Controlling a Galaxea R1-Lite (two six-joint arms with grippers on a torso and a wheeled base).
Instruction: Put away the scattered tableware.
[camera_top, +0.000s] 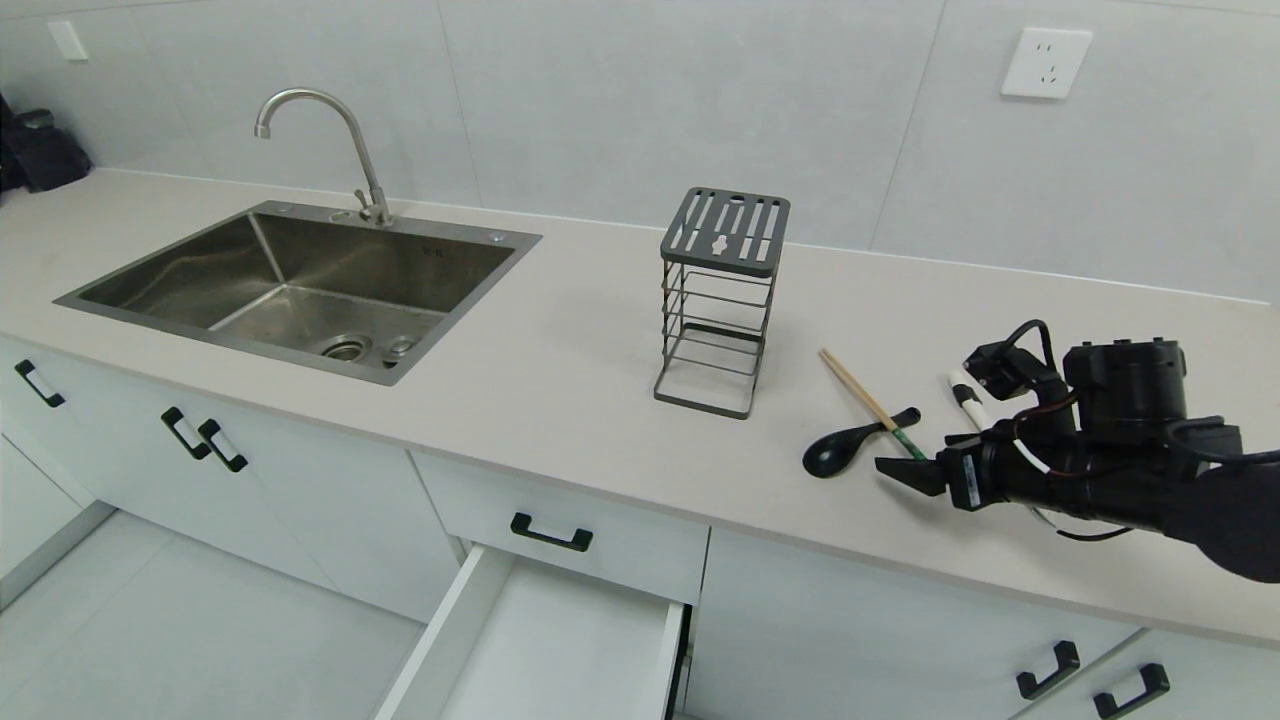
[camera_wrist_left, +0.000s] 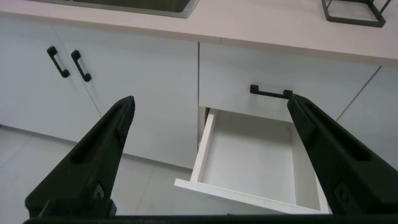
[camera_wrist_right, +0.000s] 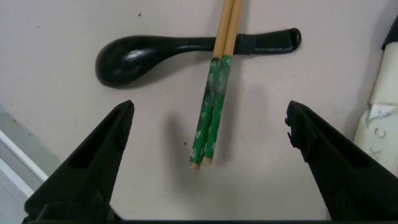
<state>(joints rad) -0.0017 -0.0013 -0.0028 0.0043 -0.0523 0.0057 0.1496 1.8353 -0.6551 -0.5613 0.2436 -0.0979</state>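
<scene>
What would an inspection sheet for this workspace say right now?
Surface: pale countertop, dry.
Job's things: chopsticks lying across black spoon; white-handled utensil beside them; wire rack upright, empty.
Clutter: dark object at the counter's far left.
Grippers: right gripper open over the chopsticks' green ends; left gripper open above the drawer.
Cables: wires on right wrist, clear of tableware.
Surroundings: sink, faucet, wall socket; drawer open, empty.
</scene>
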